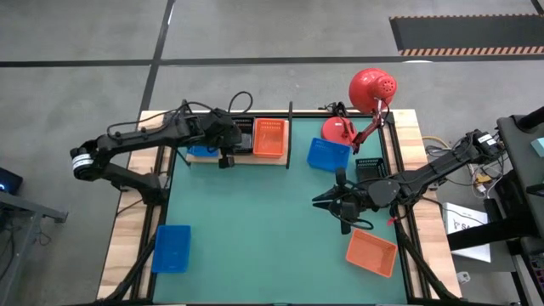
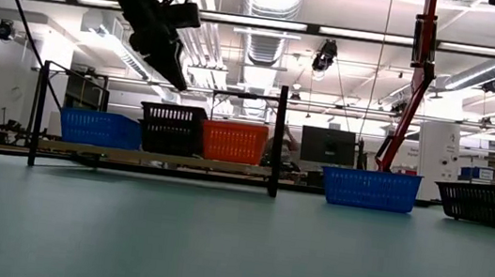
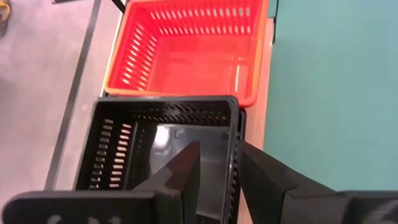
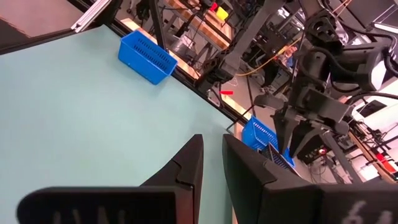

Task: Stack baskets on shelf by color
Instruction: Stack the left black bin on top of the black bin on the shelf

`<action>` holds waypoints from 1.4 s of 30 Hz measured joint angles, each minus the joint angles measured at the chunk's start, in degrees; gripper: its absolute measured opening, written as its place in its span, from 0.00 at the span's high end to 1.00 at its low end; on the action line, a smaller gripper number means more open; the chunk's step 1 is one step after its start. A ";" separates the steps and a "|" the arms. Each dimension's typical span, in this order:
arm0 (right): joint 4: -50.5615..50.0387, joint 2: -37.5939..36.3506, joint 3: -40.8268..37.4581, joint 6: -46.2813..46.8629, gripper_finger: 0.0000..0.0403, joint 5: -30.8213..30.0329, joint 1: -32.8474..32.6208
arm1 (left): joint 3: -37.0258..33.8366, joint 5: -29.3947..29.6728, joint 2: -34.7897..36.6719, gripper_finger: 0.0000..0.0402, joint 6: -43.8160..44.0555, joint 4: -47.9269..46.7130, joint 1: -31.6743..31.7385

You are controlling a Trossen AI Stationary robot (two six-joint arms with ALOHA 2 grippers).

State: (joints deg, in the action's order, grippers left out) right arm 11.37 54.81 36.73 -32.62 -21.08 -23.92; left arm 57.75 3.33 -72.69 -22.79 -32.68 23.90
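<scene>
High view, shelf: I am seeing the light wooden shelf [image 1: 270, 161] sitting at the far edge of the green mat [image 1: 272, 229], its long axis running left-right.
High view, baskets on shelf: an orange basket [image 1: 269, 138] is sitting at the right end, long axis pointing away from the front edge; a blue basket [image 1: 202, 152] is peeking out at the left end; the middle one is hiding under the left arm.
High view, loose baskets: a blue basket [image 1: 328, 155] is lying tilted by the red lamp [image 1: 367, 95], a black one [image 1: 367, 169] just beside it, another blue one [image 1: 172, 248] near the front left, an orange one [image 1: 371, 252] skewed at the front right.
High view, right gripper [image 1: 321, 201]: hovering over the mat's right half, well apart from the shelf.
Low view, shelf row: blue, black basket [image 2: 172, 128], orange are standing abreast, mesh sides upright, touching or nearly so.
Low view, left gripper [image 2: 177, 80]: hanging just above the black basket.
Left wrist view, black basket [image 3: 155, 146]: dark mesh walls, open top facing me, orange basket right behind it, long side to long side.
Left wrist view, left pincer: fingers [image 3: 186, 177] are straddling the black basket's side wall with visible gaps, so released, not clamping.
Right wrist view, right pincer: fingers [image 4: 186, 165] are nearly together, holding nothing; clenched, over bare mat.
</scene>
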 joint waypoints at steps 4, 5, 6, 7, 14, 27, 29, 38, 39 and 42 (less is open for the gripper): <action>-0.15 0.01 0.00 0.00 0.87 0.01 -0.04 | -1.99 0.09 -0.88 0.78 1.01 7.15 0.09; -0.19 0.02 0.00 0.00 0.87 0.00 -0.04 | -2.96 0.51 -1.13 0.78 1.11 8.72 0.09; -0.19 0.02 0.00 0.01 0.87 0.01 -0.04 | -3.93 1.57 -1.37 0.78 1.06 9.69 0.09; -0.17 0.02 0.00 0.03 0.87 0.02 -0.04 | -4.62 3.07 -1.61 0.78 0.80 10.11 0.09; -0.43 0.02 0.00 0.50 0.87 0.02 -0.04 | -5.00 8.57 -2.71 0.78 1.34 10.26 0.09; -0.41 0.04 0.00 1.21 0.87 0.02 -0.04 | -4.93 7.89 -1.21 0.78 4.29 9.10 0.02; -0.41 0.04 0.00 1.20 0.87 0.00 -0.04 | -4.12 8.00 0.24 0.78 4.35 9.12 -0.13; -0.44 0.04 0.00 1.57 0.87 0.02 -0.04 | -6.83 2.79 4.46 0.78 7.40 9.34 -1.63; -0.46 0.04 0.00 1.76 0.87 0.02 -0.04 | -7.78 3.07 4.07 0.78 7.41 9.74 -1.64; -0.46 0.04 0.00 1.53 0.87 0.02 -0.04 | -9.80 4.65 2.72 0.78 7.49 11.65 -1.46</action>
State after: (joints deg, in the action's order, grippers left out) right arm 10.92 54.85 36.73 -31.09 -21.06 -23.97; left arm 47.96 7.99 -69.96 -15.29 -21.03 22.44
